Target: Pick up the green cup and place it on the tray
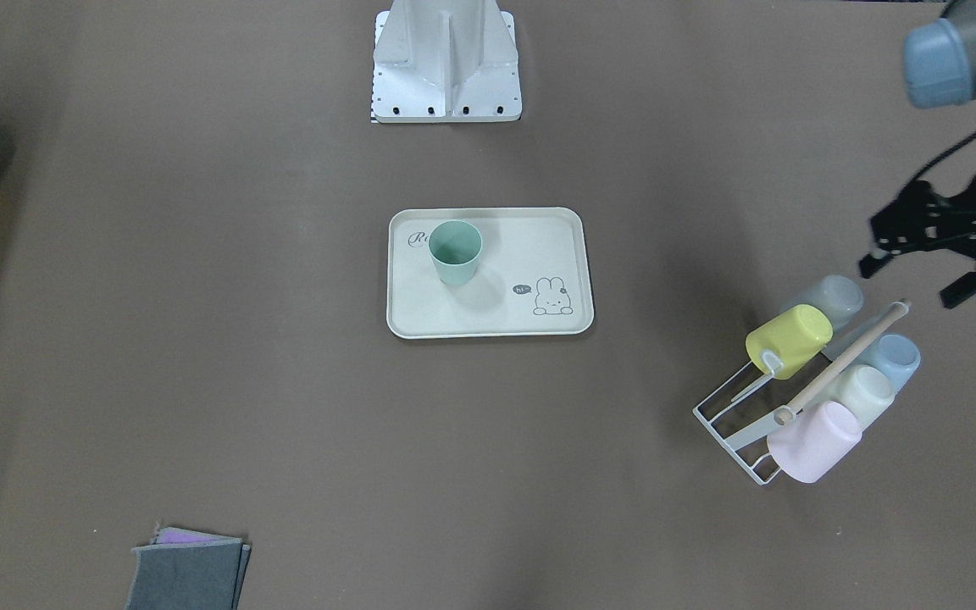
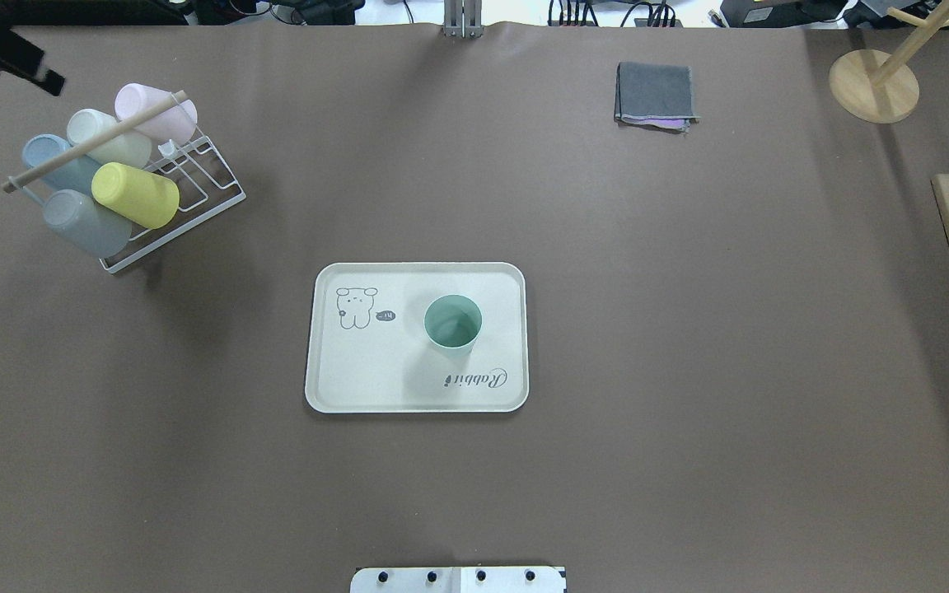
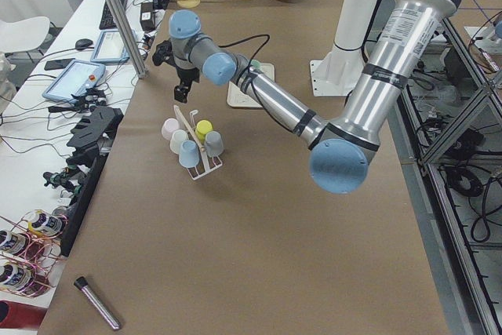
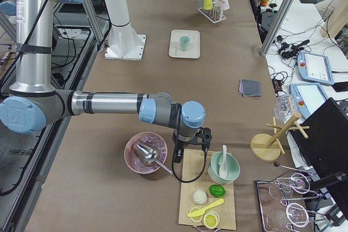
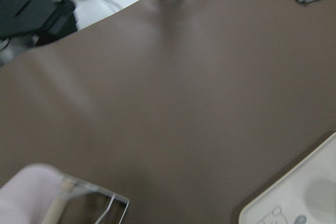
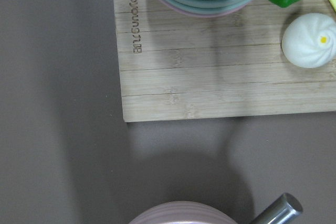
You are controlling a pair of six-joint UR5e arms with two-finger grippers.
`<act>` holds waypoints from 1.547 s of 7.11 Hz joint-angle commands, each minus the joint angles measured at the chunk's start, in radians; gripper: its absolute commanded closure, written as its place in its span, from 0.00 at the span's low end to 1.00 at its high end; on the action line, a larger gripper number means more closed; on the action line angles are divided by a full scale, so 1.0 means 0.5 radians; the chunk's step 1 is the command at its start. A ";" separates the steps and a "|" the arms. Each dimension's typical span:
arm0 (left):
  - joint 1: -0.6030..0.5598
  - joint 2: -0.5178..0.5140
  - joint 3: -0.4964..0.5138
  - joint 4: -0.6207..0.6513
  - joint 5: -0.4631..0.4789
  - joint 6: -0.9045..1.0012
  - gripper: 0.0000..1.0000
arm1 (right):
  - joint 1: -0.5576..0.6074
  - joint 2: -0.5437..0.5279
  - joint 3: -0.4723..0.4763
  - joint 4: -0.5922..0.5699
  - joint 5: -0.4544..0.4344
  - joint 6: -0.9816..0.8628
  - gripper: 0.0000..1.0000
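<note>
**Mint-green cup upright on the cream tray, both arms well away**

Mid-frame in the front-facing view, the green cup [image 1: 455, 252] stands upright and open-mouthed on the tray [image 1: 496, 315]. It sits in the tray's upper-left part and covers part of the grey script. The bunny drawing is at the tray's lower right, apart from the cup. Nothing touches the cup.

The left gripper [image 1: 907, 286] hangs at the right edge of that view, just above the wire cup rack [image 1: 729, 436]. Its two dark fingers look spread apart with nothing between them, though the picture is blurred there. In the overhead view it shows only as a dark shape in the upper-left corner. The rack carries a yellow cup [image 1: 789, 341], a pink cup [image 1: 817, 440], a pale cream cup and greyish-blue cups, all upside down around a wooden rod [image 1: 844, 362].

The right gripper [image 4: 191, 140] appears only in the right-end side view, lower centre of the frame. It hangs between a pink bowl [image 4: 142, 153] and a wooden board [image 4: 209, 199], far from the tray. Its fingers are wide open.

A folded grey cloth [image 1: 187, 572] lies at the lower left of the front-facing view.
</note>
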 commanded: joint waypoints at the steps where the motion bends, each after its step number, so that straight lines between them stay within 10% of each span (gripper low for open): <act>1: -0.316 0.208 0.373 0.037 -0.036 0.021 0.02 | -0.002 0.005 -0.005 0.003 0.000 0.000 0.00; 11: -0.430 0.509 0.531 0.033 0.105 0.613 0.02 | -0.002 0.011 -0.044 0.003 0.040 -0.003 0.00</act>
